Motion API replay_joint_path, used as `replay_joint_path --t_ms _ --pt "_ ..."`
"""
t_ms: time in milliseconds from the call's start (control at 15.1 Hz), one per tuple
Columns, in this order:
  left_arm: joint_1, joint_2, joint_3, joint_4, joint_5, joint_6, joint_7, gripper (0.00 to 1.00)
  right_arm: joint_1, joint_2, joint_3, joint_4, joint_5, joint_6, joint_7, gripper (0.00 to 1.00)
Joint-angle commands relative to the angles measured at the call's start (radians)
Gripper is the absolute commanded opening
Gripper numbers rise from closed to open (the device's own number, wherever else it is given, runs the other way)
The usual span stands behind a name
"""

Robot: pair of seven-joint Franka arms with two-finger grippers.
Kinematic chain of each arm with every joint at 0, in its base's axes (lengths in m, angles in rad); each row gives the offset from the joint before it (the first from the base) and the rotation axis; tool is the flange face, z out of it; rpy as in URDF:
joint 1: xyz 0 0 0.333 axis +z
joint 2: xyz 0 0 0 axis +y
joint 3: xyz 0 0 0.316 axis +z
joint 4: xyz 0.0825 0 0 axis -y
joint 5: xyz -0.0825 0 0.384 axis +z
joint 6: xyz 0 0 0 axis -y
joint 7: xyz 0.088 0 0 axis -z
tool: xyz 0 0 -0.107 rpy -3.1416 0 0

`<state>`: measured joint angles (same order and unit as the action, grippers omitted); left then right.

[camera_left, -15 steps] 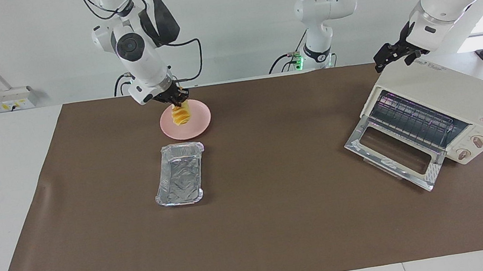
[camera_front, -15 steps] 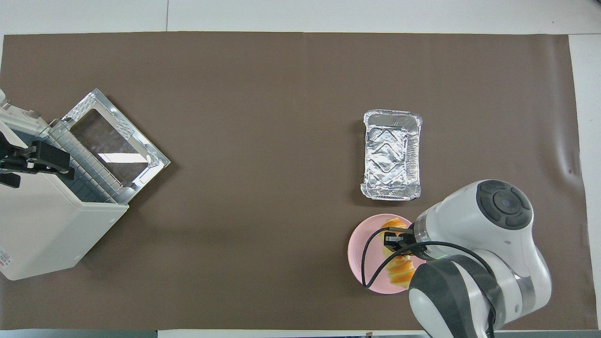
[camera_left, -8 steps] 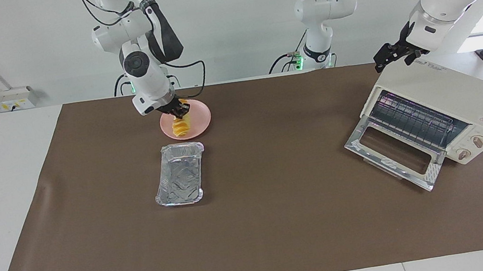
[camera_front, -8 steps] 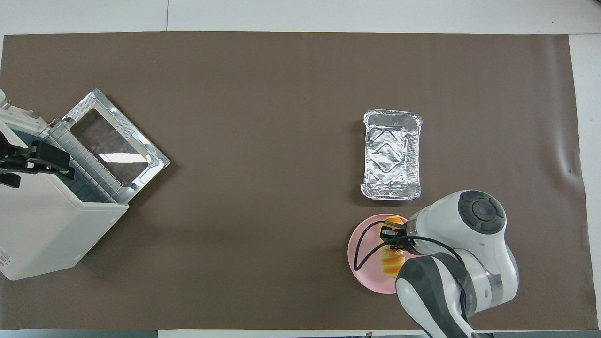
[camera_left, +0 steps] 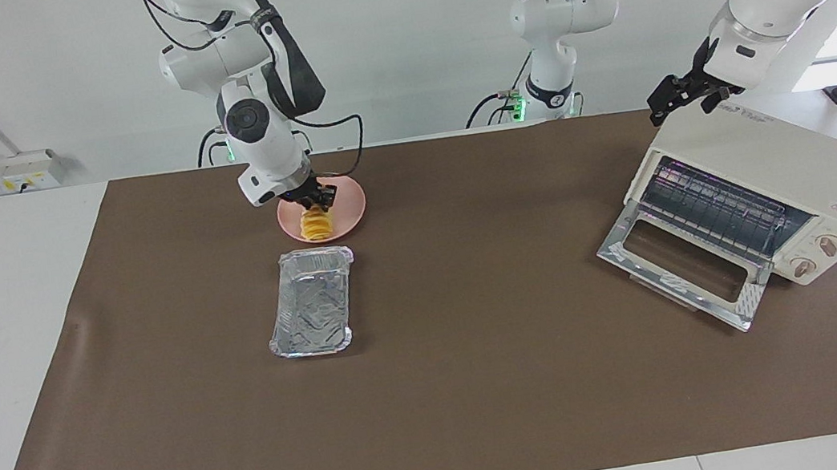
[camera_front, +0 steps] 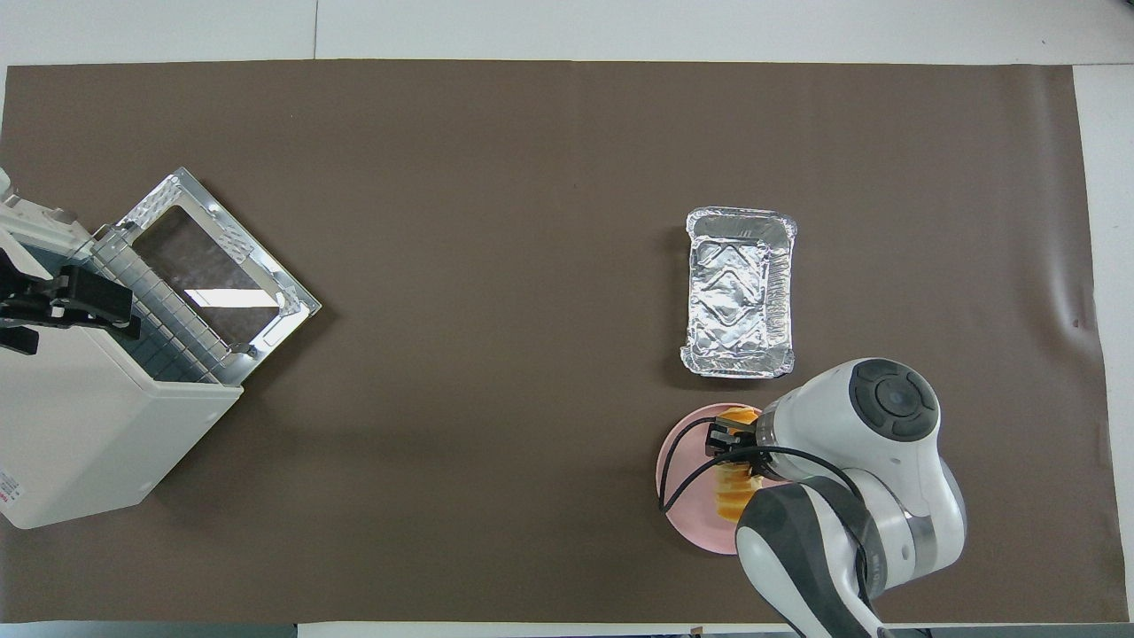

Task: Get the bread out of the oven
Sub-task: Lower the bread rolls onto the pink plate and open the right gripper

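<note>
My first worry is at the right arm's end of the bench. The right gripper is low over the pink plate, right at the upper end of the bread. The bread is out of the oven and on that plate, on the side toward the tray. I cannot tell whether the gripper is grasping the bread or has let go.

If it rises while the loaf is caught, I think the bread could be dragged up and dropped off the rim, or tipped toward the foil tray, which sits just beside the plate, farther from the robots. A sideways pull-out might also shove the light plate across the mat. I would retreat straight up.

The right arm comes down steeply from its base, wrist bent, with its cable looping over the plate. That loop could snag if I swing wide.

The oven stands at the left arm's end, its door dropped open and the rack bare.

The left gripper waits over the oven's top, at the front edge by the door opening, jaws spread and holding nothing. Its forearm slants down from high up. Any downward drift there could knock the oven.
</note>
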<state>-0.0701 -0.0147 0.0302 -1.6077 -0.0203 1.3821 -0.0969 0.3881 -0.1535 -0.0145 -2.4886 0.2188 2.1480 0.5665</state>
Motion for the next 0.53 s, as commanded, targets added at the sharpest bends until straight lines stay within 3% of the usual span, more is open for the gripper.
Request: replay_joint_path --t_ms 0,199,463 --pt "0.009 -0.028 -0.007 -0.034 0.011 0.018 -0.001 1.00 -0.012 0.011 -0.002 0.139 0.010 -0.101 0.009 1.00" --pt "0.009 -0.028 -0.007 -0.034 0.011 0.018 -0.001 1.00 -0.070 0.011 -0.004 0.319 -0.024 -0.233 -0.035 1.00" --pt "0.009 -0.028 -0.007 -0.034 0.011 0.018 -0.001 1.00 -0.133 0.031 -0.004 0.518 -0.175 -0.312 -0.242 1.00"
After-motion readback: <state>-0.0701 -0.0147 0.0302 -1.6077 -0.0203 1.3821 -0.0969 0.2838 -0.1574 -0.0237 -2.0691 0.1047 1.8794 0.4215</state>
